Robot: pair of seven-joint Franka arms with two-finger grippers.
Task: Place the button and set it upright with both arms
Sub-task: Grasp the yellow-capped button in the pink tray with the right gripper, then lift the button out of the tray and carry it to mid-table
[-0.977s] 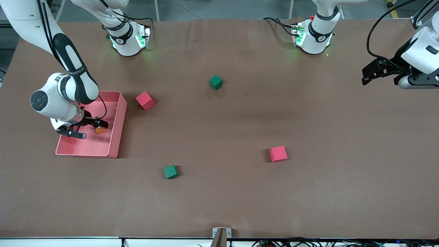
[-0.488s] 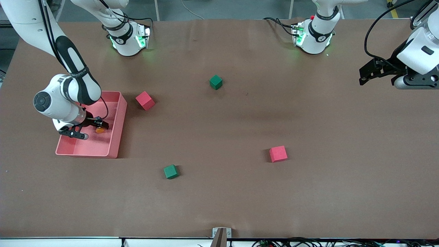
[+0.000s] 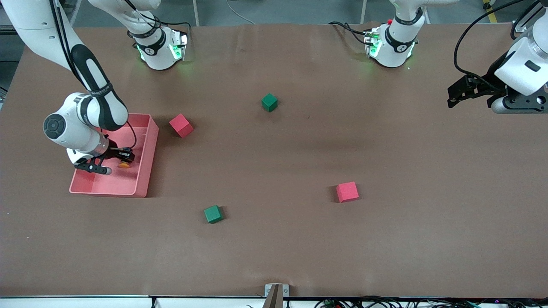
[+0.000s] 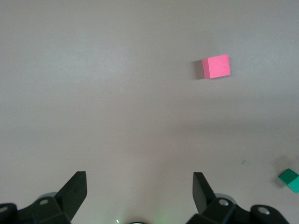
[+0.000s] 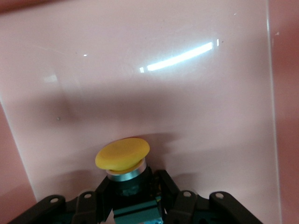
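The button (image 3: 124,164), black body with a round orange cap, is held in my right gripper (image 3: 126,157) just over the floor of the pink tray (image 3: 144,171) at the right arm's end of the table. In the right wrist view the gripper (image 5: 133,189) is shut on the button's black body, and the orange cap (image 5: 122,154) points away from the fingers toward the tray floor. My left gripper (image 3: 454,94) is open and empty, held in the air over the left arm's end of the table; its fingers (image 4: 74,189) stand wide apart over bare table.
Two red cubes (image 3: 181,125) (image 3: 347,191) and two green cubes (image 3: 269,102) (image 3: 212,214) lie scattered on the brown table. The left wrist view shows a red cube (image 4: 216,66) and a green cube's corner (image 4: 290,179).
My right gripper has gone down slightly and closed on the button inside the tray. My left arm has shifted a little toward the table's middle.
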